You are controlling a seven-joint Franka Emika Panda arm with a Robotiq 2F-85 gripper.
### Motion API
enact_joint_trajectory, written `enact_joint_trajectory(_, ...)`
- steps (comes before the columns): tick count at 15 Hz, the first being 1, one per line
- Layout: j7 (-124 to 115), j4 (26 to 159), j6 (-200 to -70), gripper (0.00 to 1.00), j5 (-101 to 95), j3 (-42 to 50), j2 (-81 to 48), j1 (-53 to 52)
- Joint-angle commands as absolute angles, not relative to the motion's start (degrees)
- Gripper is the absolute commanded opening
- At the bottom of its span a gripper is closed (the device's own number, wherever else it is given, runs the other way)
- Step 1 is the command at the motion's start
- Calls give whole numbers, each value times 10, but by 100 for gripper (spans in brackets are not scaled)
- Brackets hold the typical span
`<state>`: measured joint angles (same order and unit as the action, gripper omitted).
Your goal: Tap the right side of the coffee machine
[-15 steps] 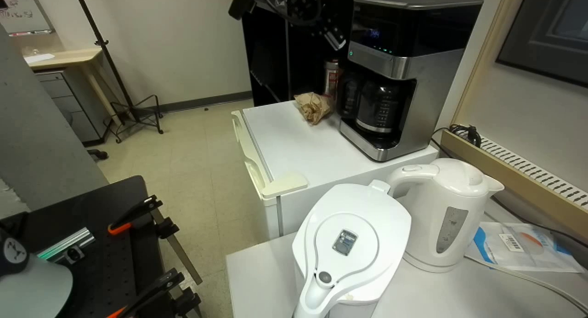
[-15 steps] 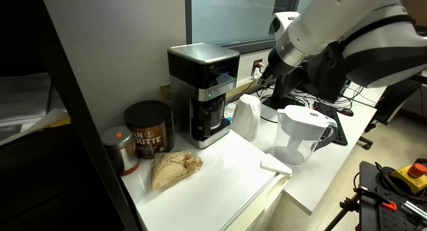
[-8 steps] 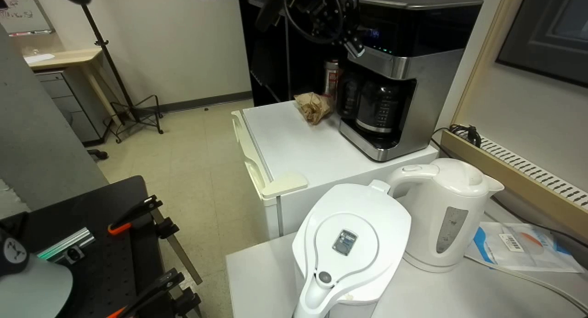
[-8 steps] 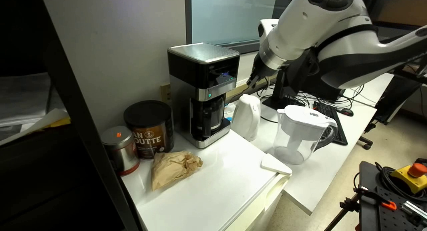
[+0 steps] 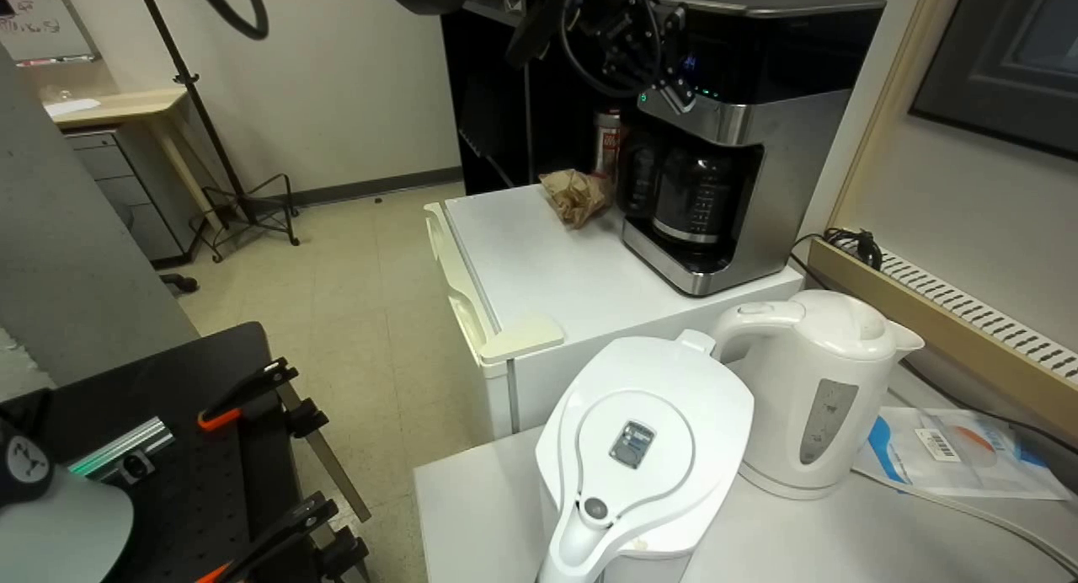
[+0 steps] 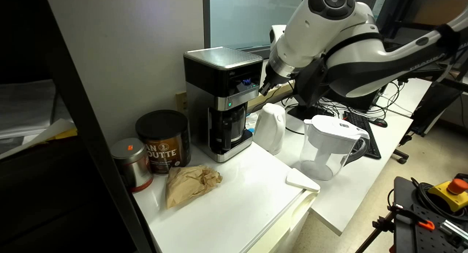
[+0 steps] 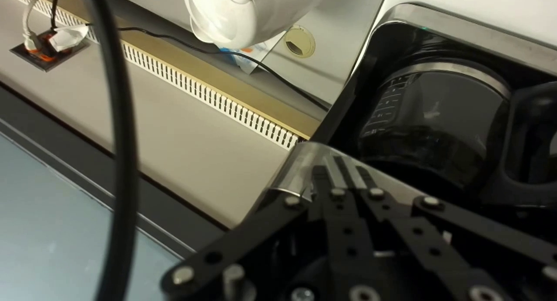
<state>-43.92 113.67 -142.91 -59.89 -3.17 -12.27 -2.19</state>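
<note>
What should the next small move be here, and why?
Probably ease the gripper slightly toward the wall, alongside the silver right side of the coffee machine, on the side where the kettle stands. In an exterior view the gripper overlaps the front panel, not that side, and no contact can be made out.

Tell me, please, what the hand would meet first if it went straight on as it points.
Probably the coffee machine, at its silver front band, though depth ahead of the hand is hard to judge.

Both exterior views look down at the coffee machine (image 6: 221, 104) (the wrist view sits nearest).
</note>
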Motion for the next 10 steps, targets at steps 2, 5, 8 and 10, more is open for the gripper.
enact_joint_trajectory(2,-454,1095,-1426,3,-606,-13,-159,-41)
enact_joint_trajectory(5,-452,1082,-1427,3,-604,-9,-170,-44)
enact_joint_trajectory(8,-451,1071,-1429,3,-603,-4,-179,-46)
enact_joint_trajectory(10,-449,1071,-1431,3,-603,-3,-180,-47)
